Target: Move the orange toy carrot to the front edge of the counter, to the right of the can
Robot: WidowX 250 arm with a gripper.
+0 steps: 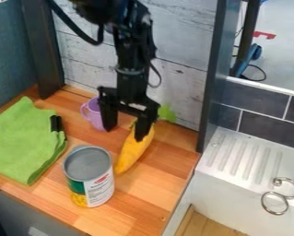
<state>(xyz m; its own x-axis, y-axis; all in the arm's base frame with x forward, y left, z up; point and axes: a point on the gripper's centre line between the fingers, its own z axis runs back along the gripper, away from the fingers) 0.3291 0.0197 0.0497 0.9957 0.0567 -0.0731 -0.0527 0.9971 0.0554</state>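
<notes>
Jaws spread wide, gripping nothing; elongated yellow object (133,151) below, tapered, lying slanted.

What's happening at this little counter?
The robot arm's black gripper is low over the wooden counter, fingers apart, with one fingertip right at the upper end of a long yellow item; whether they touch is hard to tell. A purple cup sits behind the gripper, a can stands near the yellow item's lower end, and a green cloth lies off to one side.
</notes>
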